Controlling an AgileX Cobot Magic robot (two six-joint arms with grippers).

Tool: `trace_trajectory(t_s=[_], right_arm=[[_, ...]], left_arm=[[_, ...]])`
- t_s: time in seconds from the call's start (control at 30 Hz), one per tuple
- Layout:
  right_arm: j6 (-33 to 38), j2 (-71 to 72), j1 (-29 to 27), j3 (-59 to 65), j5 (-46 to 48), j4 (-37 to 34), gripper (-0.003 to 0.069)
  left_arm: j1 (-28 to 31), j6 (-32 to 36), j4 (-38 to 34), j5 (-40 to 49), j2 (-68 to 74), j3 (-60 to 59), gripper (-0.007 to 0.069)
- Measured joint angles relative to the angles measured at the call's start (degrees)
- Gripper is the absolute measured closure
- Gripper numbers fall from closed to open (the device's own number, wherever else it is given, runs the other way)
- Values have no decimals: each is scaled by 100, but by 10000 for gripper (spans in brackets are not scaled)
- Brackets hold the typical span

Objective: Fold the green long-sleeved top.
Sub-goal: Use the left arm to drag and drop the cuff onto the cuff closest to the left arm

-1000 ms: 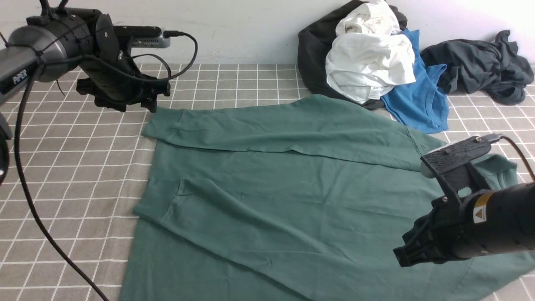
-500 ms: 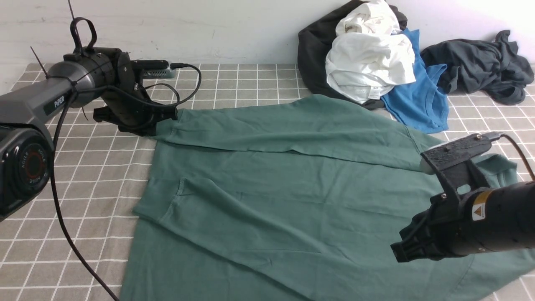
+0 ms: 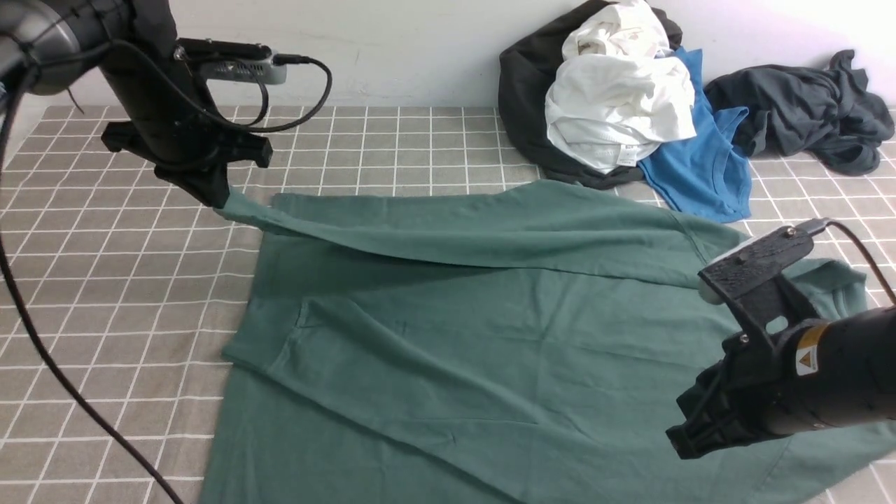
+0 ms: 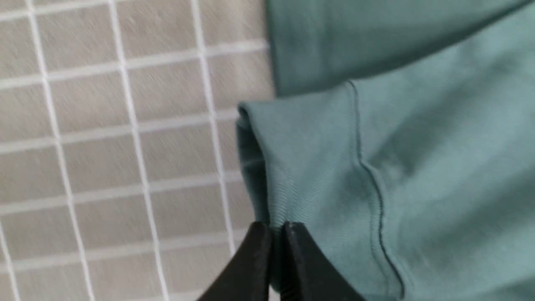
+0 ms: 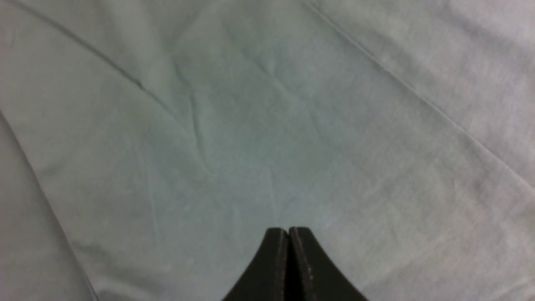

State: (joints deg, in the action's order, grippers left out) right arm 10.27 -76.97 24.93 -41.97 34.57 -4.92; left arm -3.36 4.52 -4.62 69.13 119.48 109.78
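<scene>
The green long-sleeved top (image 3: 490,336) lies spread on the checked cloth, both sleeves folded across its body. At the far left my left gripper (image 3: 218,201) is shut on the ribbed cuff (image 4: 309,167) of the far sleeve. It holds the cuff off the cloth, so the sleeve slopes down towards the shoulder. In the left wrist view the left gripper (image 4: 276,228) has green rib pinched between its tips. My right gripper (image 3: 682,441) hangs shut just above the top's near right part. The right wrist view shows the right gripper (image 5: 288,232) with nothing in it, over flat green fabric (image 5: 250,125).
A heap of clothes sits at the back right against the wall: a white garment (image 3: 616,105), a bright blue T-shirt (image 3: 707,168) and a black one (image 3: 525,91). A dark grey garment (image 3: 805,105) lies further right. Grey checked cloth (image 3: 126,294) shows left of the top.
My left gripper came down onto the far sleeve's cuff, shut on it and lifted it up and leftward, raising the sleeve's end. The right arm has barely shifted.
</scene>
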Motion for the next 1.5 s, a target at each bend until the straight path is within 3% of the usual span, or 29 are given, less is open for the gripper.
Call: trace_trajectory(t_s=[0.3,0.47,0.67,0.9,0.93,1.17,1.37,1.5], right_arm=[[58,281,0,-51,57,13,673],[33,297,0,-58,57,190,673],[-660,257,-259,-312,-15,625,658],[-1097,-863,-1046,-1519,-278,1023,505],[-1102,-1355,-1184,-1812,-291,1043,447],[-1125,-3005,-1317,-2712,-316,1156,294],[-1261,-3920,-1332,-3303,-181,1239,321],[-1289,-4201,-1339,-3677,-89,1581,486]], left_arm=[[-289,9,24,20,-1034,-2607,618],[-529,-220,91,-167,-1255,-2996,610],[-795,-254,108,-463,-1299,-2996,608],[-906,-254,85,-651,-1299,-2996,608],[-906,-254,131,-661,-1299,-2996,608],[-906,-254,226,-696,-1299,-2996,608],[-906,-254,226,-773,-1299,-2996,603],[-906,-254,226,-783,-1299,-2996,601]])
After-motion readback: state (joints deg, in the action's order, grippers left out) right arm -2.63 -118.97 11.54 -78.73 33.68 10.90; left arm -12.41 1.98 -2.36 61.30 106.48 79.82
